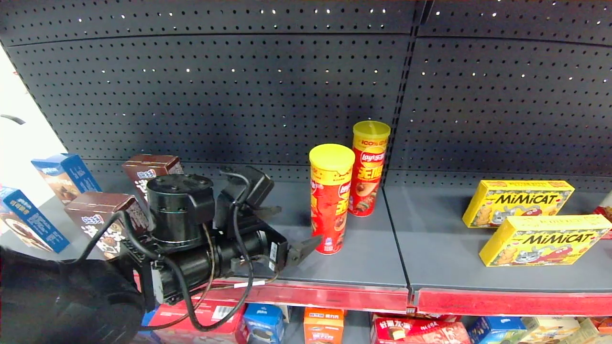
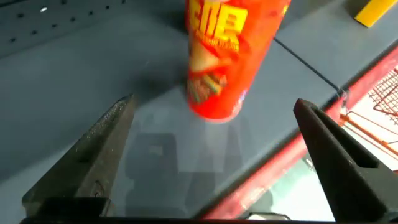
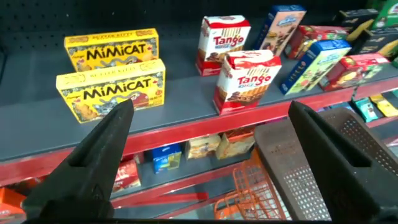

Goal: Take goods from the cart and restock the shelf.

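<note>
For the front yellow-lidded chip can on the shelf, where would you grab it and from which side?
Grip the front can around its round body at mid-height, coming in level from the front edge of the shelf, where the open left gripper sits. It stands upright with both flanks free. The rear can stands close behind, so probably don't reach deep.

Left arm [image 1: 210,258]: black, round motor drum [image 1: 179,205] at wrist, black cables [image 1: 191,319] w/ white tags [image 1: 248,284], black cloth sleeve [image 1: 62,301]. Left pincer [image 1: 297,228] & right pincer [image 3: 211,155]: dark grey wedge fingers [image 2: 93,162].
</note>
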{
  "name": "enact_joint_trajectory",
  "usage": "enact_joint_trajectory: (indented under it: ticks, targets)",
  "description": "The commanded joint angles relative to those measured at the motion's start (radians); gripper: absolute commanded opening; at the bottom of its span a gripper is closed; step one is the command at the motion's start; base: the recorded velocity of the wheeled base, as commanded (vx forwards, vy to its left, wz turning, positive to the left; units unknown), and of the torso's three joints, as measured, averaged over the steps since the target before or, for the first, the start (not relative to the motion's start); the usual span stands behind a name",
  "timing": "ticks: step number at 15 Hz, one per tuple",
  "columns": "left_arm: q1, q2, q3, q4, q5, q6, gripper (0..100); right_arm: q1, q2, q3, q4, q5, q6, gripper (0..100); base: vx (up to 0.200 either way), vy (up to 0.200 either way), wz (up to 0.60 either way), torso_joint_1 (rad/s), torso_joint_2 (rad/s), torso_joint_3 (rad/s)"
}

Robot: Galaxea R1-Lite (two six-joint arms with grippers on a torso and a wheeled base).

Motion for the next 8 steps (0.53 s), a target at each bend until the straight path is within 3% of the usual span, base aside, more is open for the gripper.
enact_joint_trajectory:
  ticks: [1,8]
  targets:
    - [-0.023,0.068,-0.03,-0.005,0.002,0.0,100,-0.007,-0.004,-0.008,0.002,0.0,-0.001,100,0.0,0.0,0.0,0.0,0.0,0.0]
    - [-0.016,0.142,-0.122,-0.005,0.016,0.0,100,-0.02,-0.007,-0.006,0.003,0.0,-0.001,100,0.0,0.0,0.0,0.0,0.0,0.0]
